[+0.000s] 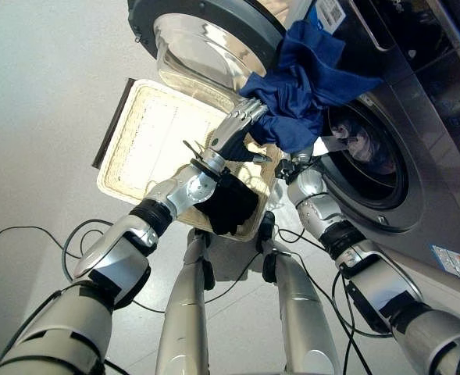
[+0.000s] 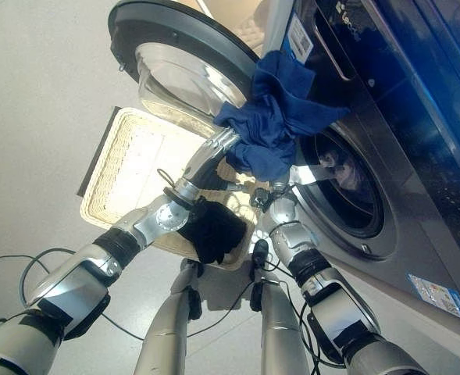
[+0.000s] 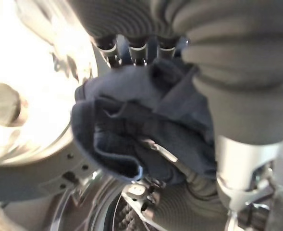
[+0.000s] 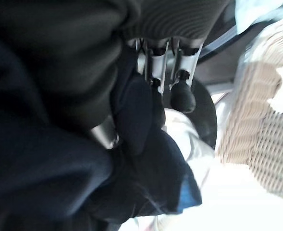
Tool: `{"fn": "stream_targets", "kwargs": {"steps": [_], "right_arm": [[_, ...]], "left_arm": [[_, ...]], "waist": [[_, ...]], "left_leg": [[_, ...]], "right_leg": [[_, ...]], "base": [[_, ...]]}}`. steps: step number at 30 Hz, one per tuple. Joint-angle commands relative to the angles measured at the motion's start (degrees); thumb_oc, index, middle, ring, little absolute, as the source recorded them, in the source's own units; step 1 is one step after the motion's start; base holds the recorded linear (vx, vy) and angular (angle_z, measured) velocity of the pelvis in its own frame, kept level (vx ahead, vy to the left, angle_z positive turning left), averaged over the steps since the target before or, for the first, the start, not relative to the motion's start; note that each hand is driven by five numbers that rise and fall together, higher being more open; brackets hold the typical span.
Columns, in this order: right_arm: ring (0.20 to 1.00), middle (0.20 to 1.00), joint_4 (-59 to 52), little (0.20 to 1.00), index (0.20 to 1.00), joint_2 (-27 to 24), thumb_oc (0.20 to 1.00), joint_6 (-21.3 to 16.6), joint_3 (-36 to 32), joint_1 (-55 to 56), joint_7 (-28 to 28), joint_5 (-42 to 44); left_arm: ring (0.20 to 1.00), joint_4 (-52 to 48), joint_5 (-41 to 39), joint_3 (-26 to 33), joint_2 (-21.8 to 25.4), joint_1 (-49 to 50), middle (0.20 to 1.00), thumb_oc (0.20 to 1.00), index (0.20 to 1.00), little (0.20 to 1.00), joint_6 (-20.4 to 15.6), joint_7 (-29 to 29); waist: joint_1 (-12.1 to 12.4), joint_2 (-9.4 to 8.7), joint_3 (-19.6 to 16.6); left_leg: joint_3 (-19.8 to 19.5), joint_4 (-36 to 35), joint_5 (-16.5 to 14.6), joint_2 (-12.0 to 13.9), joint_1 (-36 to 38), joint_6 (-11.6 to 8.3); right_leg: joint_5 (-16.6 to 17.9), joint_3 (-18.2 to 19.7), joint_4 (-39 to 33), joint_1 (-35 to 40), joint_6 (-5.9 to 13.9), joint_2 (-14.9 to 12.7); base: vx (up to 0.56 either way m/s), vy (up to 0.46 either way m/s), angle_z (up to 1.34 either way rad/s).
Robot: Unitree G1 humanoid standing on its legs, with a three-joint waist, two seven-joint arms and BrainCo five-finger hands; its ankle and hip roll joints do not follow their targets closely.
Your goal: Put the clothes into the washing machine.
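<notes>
Presently both hands are raised to the mouth of the washing machine [image 1: 417, 156], with a bundle of dark blue clothes [image 1: 304, 94] between them. The bundle hangs just at the upper rim of the drum opening [image 1: 370, 160], part draped over the rim and against the machine's front panel, not yet inside. The left hand [image 1: 237, 125] meets the cloth from the door side, its silver fingers running into the folds; in its wrist view the fingers go over the cloth's edge and are spread open, so I judge it to be only touching the garment, not holding it. The right hand [image 1: 304, 160] sits beneath the bundle at the lower lip of the opening; in its wrist view the fingers come down onto dark cloth, gripping it as far as I can judge. Something pale already lies within the drum. The machine door [image 1: 206, 39] stands open above the wicker basket [image 1: 147, 133], which rests on the floor with a black garment [image 1: 230, 205] on its near edge. To finish this step well, the hands should push the bundle past the rim deep into the drum before letting go, taking care that no trailing fold remains over the door seal.
</notes>
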Motion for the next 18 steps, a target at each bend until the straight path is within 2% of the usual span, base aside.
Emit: {"fn": "stream_targets", "kwargs": {"steps": [1, 3, 7, 18], "right_arm": [[0.200, 0.200, -3.1, 0.200, 0.200, -0.7, 0.200, -5.4, -2.7, -3.3, -1.0, 0.7], [0.200, 0.200, 0.0, 0.200, 0.200, 0.4, 0.200, -8.1, -2.3, -2.2, -2.4, 3.6], [0.200, 0.200, 1.8, 0.200, 0.200, 1.5, 0.200, -9.7, -2.6, -1.1, -3.2, 6.4], [0.200, 0.200, 9.2, 0.200, 0.200, 2.4, 0.200, -11.8, -7.0, 0.7, -3.0, 15.3]], "left_arm": [[1.000, -1.2, 1.0, 2.0, -2.9, -1.7, 1.000, 1.000, 1.000, 1.000, -2.1, 2.5], [1.000, -0.7, 1.1, 1.8, -2.9, -2.1, 1.000, 1.000, 1.000, 1.000, -1.6, 5.1], [1.000, -0.5, 1.0, 2.0, -2.9, -1.7, 1.000, 1.000, 1.000, 1.000, -1.7, 6.7], [1.000, 1.8, -3.4, 4.1, -3.5, 0.9, 1.000, 1.000, 1.000, 1.000, -1.7, 8.7]], "waist": [[0.3, 1.43, -1.4], [-0.4, 2.30, -1.4], [-0.7, 2.84, -1.4], [-1.1, 3.67, -1.4]], "left_leg": [[3.4, 3.9, -7.9, -1.7, 1.4, -2.46], [3.9, 2.4, -7.2, -2.2, 1.1, -2.48], [4.2, 2.3, -7.0, -2.5, 0.9, -2.54], [4.8, 1.8, -7.1, -2.9, 1.9, -2.63]], "right_leg": [[2.1, -2.9, -1.7, 0.5, 7.67, -1.1], [2.7, -2.4, -3.4, 0.2, 7.48, -0.3], [2.8, -2.2, -3.9, 0.1, 7.35, 0.0], [2.4, -1.7, -4.4, 1.0, 7.04, 0.8]], "base": [[-0.04, 0.065, -0.04], [-0.07, 0.121, -0.07], [-0.01, 0.057, -0.15], [0.00, 0.028, -0.05]]}}
